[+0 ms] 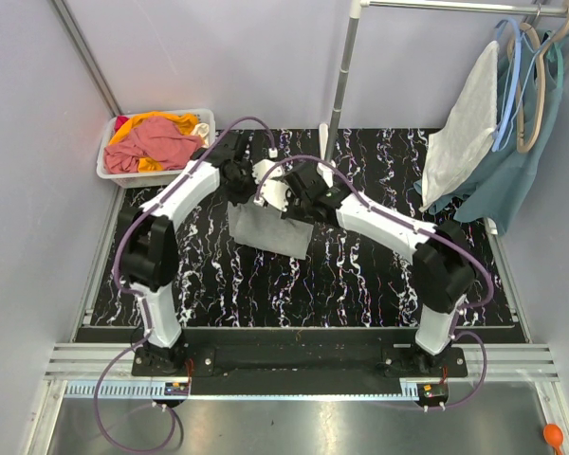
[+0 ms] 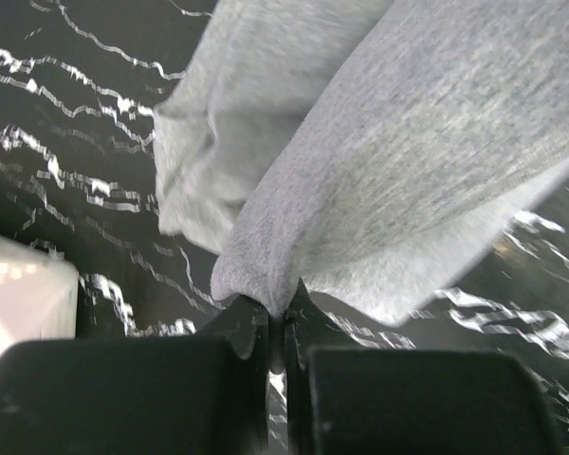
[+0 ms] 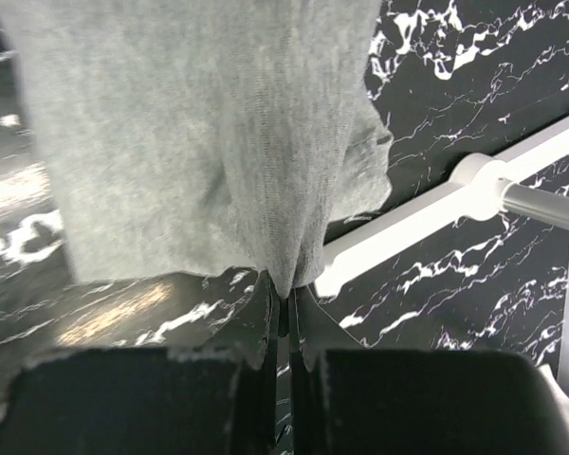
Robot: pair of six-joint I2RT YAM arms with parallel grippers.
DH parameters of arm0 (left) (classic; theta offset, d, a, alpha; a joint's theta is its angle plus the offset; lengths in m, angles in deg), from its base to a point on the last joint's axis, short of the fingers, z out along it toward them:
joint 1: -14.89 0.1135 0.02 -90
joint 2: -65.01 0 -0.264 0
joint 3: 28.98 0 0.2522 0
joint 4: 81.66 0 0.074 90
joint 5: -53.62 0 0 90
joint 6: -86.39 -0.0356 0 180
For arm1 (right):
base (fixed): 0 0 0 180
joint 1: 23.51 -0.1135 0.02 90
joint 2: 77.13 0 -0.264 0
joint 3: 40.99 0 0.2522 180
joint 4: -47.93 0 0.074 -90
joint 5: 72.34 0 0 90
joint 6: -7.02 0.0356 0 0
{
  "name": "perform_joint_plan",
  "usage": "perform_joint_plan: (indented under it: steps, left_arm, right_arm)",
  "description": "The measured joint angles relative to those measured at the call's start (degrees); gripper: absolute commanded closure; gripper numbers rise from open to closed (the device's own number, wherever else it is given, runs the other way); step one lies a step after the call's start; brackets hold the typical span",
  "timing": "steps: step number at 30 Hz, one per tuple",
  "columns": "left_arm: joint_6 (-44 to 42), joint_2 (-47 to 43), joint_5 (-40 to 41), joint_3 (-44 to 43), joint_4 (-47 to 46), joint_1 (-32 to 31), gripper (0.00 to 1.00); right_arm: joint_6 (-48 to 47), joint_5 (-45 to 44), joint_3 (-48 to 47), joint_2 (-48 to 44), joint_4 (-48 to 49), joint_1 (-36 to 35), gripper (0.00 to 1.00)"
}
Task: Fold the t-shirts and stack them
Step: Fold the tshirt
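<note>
A grey t-shirt (image 1: 270,227) hangs between both grippers above the black marble table (image 1: 360,275). My left gripper (image 1: 235,180) is shut on one top corner of the shirt; in the left wrist view the grey cloth (image 2: 360,161) bunches into the closed jaws of the left gripper (image 2: 283,308). My right gripper (image 1: 299,204) is shut on the other top corner; in the right wrist view the shirt (image 3: 199,133) hangs from the closed jaws of the right gripper (image 3: 284,294). The shirt's lower edge rests near the table.
A white bin (image 1: 156,142) of red and orange clothes stands at the back left. A clothes rack pole (image 1: 339,81) rises at the back, its white base (image 3: 436,204) showing in the right wrist view. White and teal garments on hangers (image 1: 493,123) hang at the right.
</note>
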Motion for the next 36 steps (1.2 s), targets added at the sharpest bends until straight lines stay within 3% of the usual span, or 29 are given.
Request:
perform_joint_plan:
  steps: [6, 12, 14, 15, 19, 22, 26, 29, 33, 34, 36]
  left_arm:
    - [-1.2, 9.6, 0.1, -6.7, 0.0, 0.7, 1.0]
    - [-1.9, 15.0, 0.2, -12.1, -0.1, 1.5, 0.68]
    - [-2.0, 15.9, 0.7, -13.0, -0.3, 1.6, 0.57]
    - [-1.9, 16.3, 1.0, -13.3, -0.5, 1.7, 0.55]
    - [-1.1, 17.2, 2.4, -13.5, -1.8, 2.0, 0.48]
    - [0.1, 17.2, 4.1, -13.1, -3.9, 2.1, 0.44]
    - [2.8, 16.9, 7.3, -10.7, -9.1, 2.1, 0.34]
    - [4.8, 16.2, 9.8, -8.6, -11.8, 2.1, 0.22]
    - [8.0, 14.3, 14.3, -5.4, -16.6, 2.1, 0.15]
    - [8.7, 13.7, 15.6, -4.9, -17.6, 2.1, 0.05]
    - [10.0, 12.6, 18.0, -4.2, -19.1, 2.1, 0.01]
  right_arm:
    - [-2.0, 1.5, -4.4, 7.1, 1.1, 4.0, 1.0]
    - [-3.2, 2.4, -8.5, 12.8, 2.1, 6.8, 1.0]
    - [-3.4, 2.3, -9.7, 14.3, 2.2, 7.4, 0.93]
    - [-3.6, 2.3, -10.2, 15.0, 2.3, 7.6, 0.84]
    - [-3.8, 1.9, -11.3, 16.9, 3.0, 7.7, 0.6]
    - [-3.8, 1.1, -12.0, 17.7, 3.8, 7.7, 0.46]
    - [-3.0, -0.9, -13.1, 18.6, 4.6, 7.9, 0.37]
    - [-2.7, -2.8, -13.6, 18.9, 5.2, 7.9, 0.34]
    - [-2.0, -5.4, -14.3, 19.3, 5.9, 7.9, 0.32]
    - [-1.7, -6.2, -14.5, 19.5, 6.1, 7.9, 0.32]
    - [-1.4, -7.6, -14.6, 19.5, 6.7, 7.9, 0.32]
